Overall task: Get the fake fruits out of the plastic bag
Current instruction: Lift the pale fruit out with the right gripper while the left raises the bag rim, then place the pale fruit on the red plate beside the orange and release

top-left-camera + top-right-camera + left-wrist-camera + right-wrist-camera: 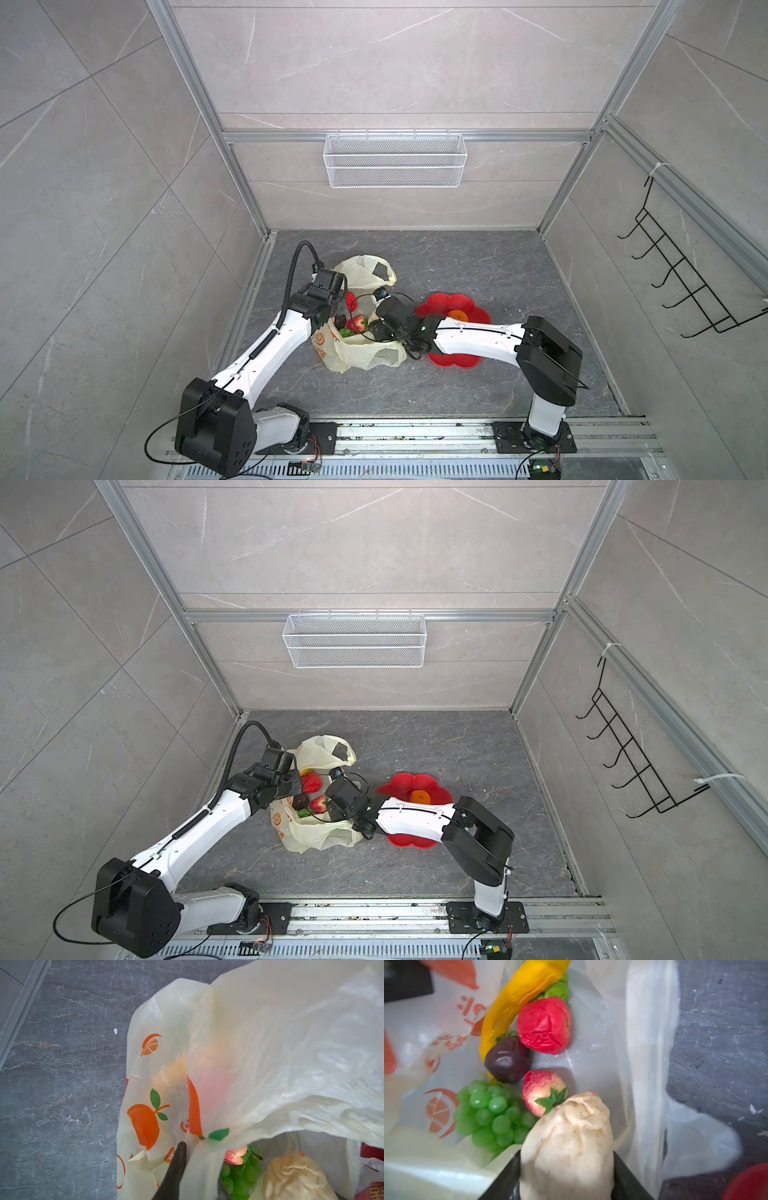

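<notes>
We see the plastic bag (361, 353) lying crumpled on the dark floor (478, 266), a little left of centre in both top views. Its mouth gapes upward and the red flower-shaped plate (438, 305) sits just to its right. The left gripper (337, 309) is at the bag's left rim. In the left wrist view one black finger (176, 1167) rises from the bottom edge against the printed film. The other is only a dark shape behind the plastic close by, with a fold of the rim between them, so we read it as pinching the bag's edge. The right gripper (566, 1154) reaches into the mouth from the right and is clamped on the pale peach fruit (569, 1138). That fruit fills the lower centre of the right wrist view, with a black finger against each flank. The other fake fruits (359, 323) lie inside the bag. The strawberry (542, 1091) is just above the peach fruit in that frame and the green grapes (492, 1113) are at lower left. The dark maroon fruit (508, 1061) lies against the banana (519, 1001), which runs up to the top edge. A crinkled red fruit (544, 1024) lies right of the banana. An orange (458, 314) rests on the plate, just above the right forearm in the top views.
</notes>
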You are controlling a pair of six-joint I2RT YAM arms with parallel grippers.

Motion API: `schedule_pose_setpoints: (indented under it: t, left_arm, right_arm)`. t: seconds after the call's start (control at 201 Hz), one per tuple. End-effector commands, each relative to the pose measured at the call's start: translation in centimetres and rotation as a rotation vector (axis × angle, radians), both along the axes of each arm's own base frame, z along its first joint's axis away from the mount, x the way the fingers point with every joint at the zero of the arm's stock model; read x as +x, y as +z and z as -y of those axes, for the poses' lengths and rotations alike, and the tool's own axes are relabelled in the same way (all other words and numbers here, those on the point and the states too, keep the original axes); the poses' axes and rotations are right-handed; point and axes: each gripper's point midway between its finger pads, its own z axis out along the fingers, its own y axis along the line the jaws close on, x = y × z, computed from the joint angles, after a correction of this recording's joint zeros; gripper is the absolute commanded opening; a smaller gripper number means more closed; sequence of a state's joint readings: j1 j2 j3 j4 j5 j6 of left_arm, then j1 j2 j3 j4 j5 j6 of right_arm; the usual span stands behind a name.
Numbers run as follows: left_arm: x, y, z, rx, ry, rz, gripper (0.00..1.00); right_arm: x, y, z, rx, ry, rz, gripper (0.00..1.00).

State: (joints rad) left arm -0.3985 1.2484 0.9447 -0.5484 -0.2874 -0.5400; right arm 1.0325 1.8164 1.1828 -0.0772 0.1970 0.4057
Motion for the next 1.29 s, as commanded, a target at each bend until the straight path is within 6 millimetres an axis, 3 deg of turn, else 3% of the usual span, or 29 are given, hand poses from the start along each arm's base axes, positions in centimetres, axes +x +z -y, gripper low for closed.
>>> schedule_pose_setpoints:
  t: [0.0, 0.204, 0.363, 0.528, 0.697, 0.851, 1.105, 1.289]
  left_arm:
    - [0.4, 1.4, 0.7, -0.065, -0.011, 0.058, 0.13]
    - [-0.1, 1.3, 1.5, -0.109, -0.052, 0.057, 0.11]
    - [-0.7, 1.4, 3.6, -0.223, -0.129, 0.074, 0.11]
    - [-1.0, 1.1, 3.7, -0.220, -0.138, 0.063, 0.11]
    - [-1.2, 0.9, 4.4, -0.243, -0.177, 0.068, 0.11]
    - [-1.3, 0.5, 4.7, -0.251, -0.192, 0.063, 0.11]
    - [-1.2, 0.6, 4.8, -0.254, -0.195, 0.069, 0.11]
    - [-0.9, 1.1, 5.3, -0.268, -0.207, 0.074, 0.11]
  right_arm:
    - [-0.6, 3.0, 0.1, 0.056, 0.032, 0.062, 0.49]
    - [-0.8, 6.2, 4.4, 0.075, -0.065, 0.123, 0.49]
    - [-0.4, 8.6, 8.1, 0.110, -0.139, 0.131, 0.48]
    - [0.6, 9.7, 13.4, 0.093, -0.253, 0.137, 0.48]
    - [1.3, 7.7, 19.7, -0.006, -0.391, 0.140, 0.48]
    - [0.7, 5.5, 23.9, -0.115, -0.520, 0.174, 0.47]
    - [-1.2, 2.6, 26.7, -0.064, -0.655, 0.137, 0.46]
    - [-2.2, -0.9, 27.9, -0.084, -0.723, 0.094, 0.46]
